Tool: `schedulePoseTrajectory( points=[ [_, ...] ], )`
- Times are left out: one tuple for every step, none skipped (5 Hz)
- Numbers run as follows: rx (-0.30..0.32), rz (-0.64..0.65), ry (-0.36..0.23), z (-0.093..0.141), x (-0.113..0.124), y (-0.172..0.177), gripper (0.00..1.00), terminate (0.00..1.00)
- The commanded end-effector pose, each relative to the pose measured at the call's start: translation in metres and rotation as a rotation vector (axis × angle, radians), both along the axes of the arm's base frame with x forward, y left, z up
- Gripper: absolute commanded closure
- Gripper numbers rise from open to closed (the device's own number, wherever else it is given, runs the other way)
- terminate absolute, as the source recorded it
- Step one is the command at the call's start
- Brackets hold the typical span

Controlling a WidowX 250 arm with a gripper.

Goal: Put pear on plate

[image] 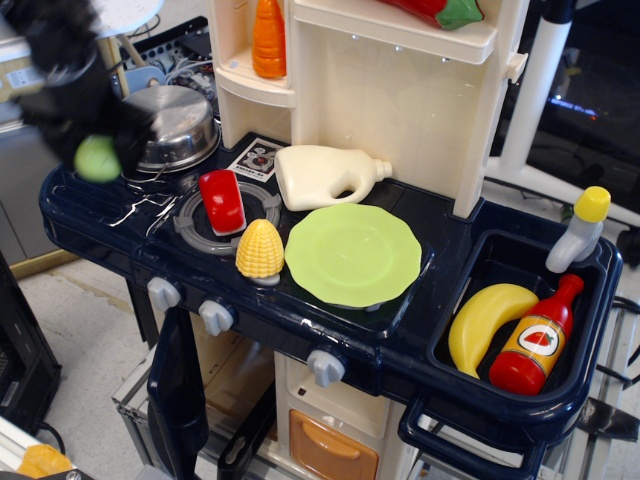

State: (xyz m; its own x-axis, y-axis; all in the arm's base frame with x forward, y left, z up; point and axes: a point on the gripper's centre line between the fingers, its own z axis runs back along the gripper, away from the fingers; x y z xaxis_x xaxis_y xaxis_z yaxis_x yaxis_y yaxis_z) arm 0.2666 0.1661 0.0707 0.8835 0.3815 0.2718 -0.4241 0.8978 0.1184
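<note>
The pear (97,159) is a small round light-green toy fruit, held in the air above the far-left end of the dark blue counter (330,320). My black gripper (99,150) is shut on it from above; the arm is motion-blurred. The plate (353,253) is a wide light-green plate with a wavy rim, lying flat and bare in the middle of the counter, well to the right of the pear.
A steel pot (172,125) stands right beside the gripper. A red block (222,200) lies on the burner, a yellow corn cob (260,249) just left of the plate, a cream jug (325,176) behind it. The right sink (590,330) holds a banana (486,321) and a ketchup bottle (538,338).
</note>
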Motion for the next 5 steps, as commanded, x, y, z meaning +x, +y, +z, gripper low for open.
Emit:
schedulePoseTrajectory(
  points=[
    [-0.03, 0.067, 0.001, 0.071, 0.019, -0.073, 1.0, 0.0],
    [-0.125, 0.063, -0.047, 0.056, 0.023, -0.12, 1.0, 0.0],
    [-0.259, 0.031, -0.088, 0.034, 0.026, -0.153, 1.0, 0.0],
    [-0.272, -0.018, -0.114, 0.023, 0.023, -0.166, 1.0, 0.0],
    [-0.293, -0.055, -0.157, 0.004, 0.023, -0.161, 0.0, 0.0]
  ],
)
